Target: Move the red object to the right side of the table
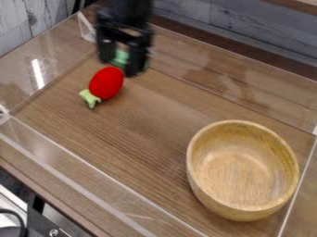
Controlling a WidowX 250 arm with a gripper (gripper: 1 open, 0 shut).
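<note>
The red object (106, 82) is a small matte red toy with a light-green stem end, lying on the left part of the brown wood-grain table (148, 139). My black gripper (122, 61) hangs just above and behind it, pointing down, fingers spread open with nothing between them. The gripper's body covers most of a flat green block behind it. I cannot tell whether the fingertips touch the red object.
A large wooden bowl (243, 168) stands at the front right. Low clear acrylic walls (50, 57) border the table on all sides.
</note>
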